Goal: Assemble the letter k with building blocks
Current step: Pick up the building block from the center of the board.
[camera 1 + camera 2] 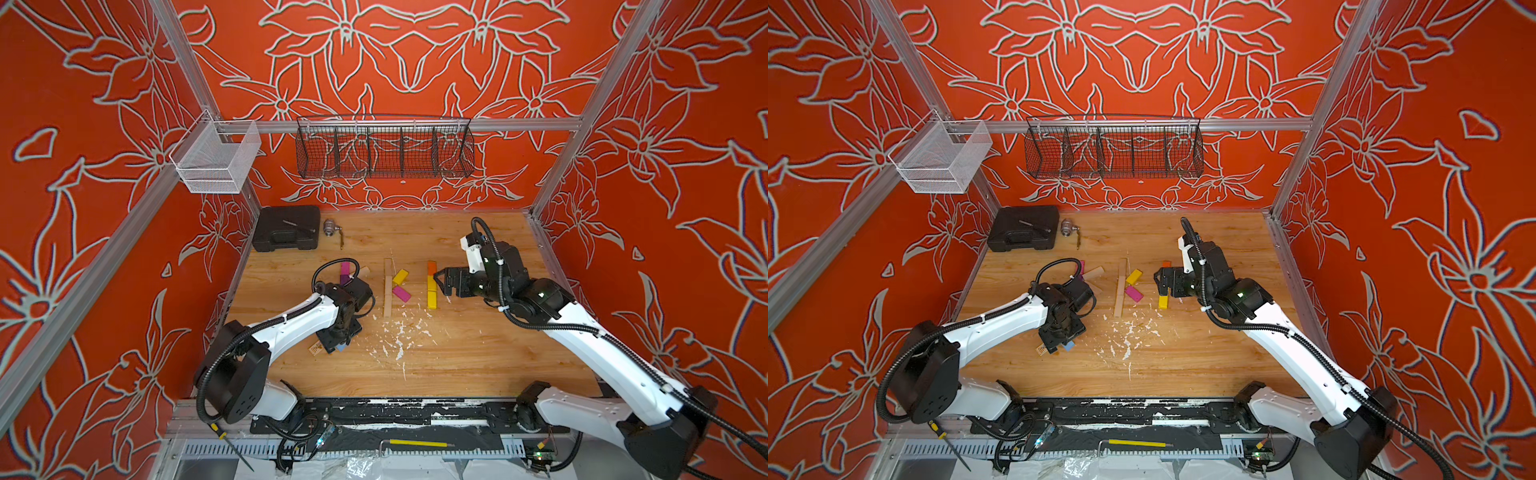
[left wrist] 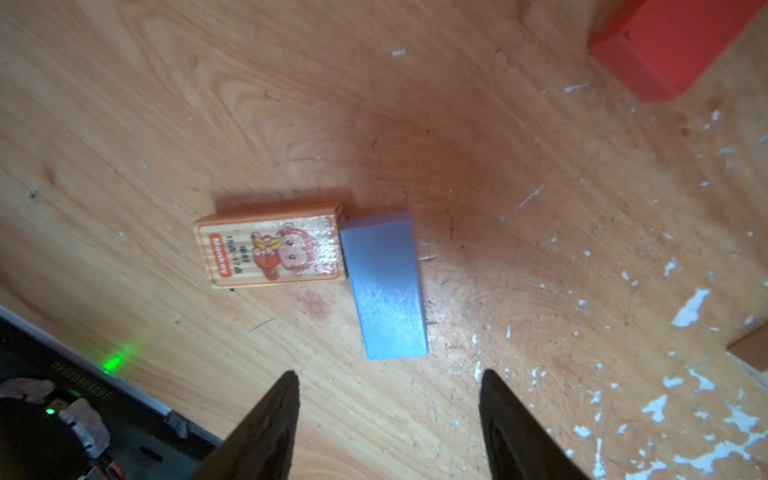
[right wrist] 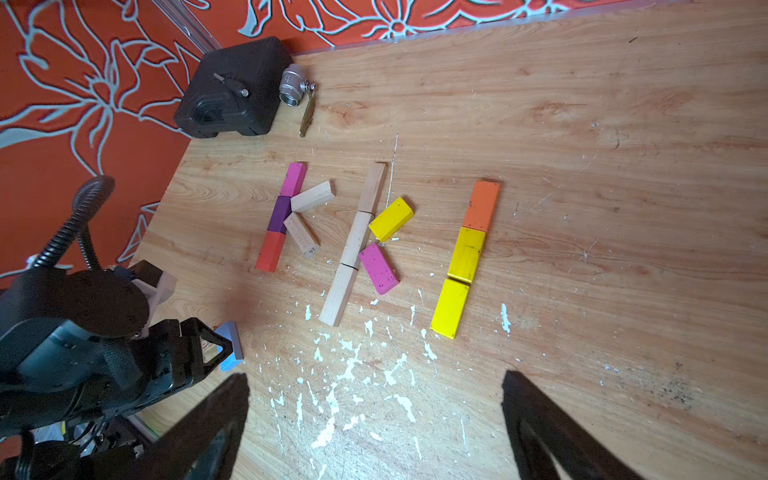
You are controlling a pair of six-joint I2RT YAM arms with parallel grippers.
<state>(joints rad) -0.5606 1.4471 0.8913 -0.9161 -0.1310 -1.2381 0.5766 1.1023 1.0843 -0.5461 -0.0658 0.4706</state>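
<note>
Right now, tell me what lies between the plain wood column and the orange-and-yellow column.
A yellow block and a magenta block, angled beside the plain wood column, clearest in the right wrist view.

Light blue block (image 2: 386, 286), monkey-print block (image 2: 270, 249).

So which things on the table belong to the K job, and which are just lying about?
Job: light blue block, monkey-print block, orange-yellow column, plain-stemmed K, magenta-purple-red-stemmed K.
Lying about: black tool case, metal valve, white flecks.
</note>
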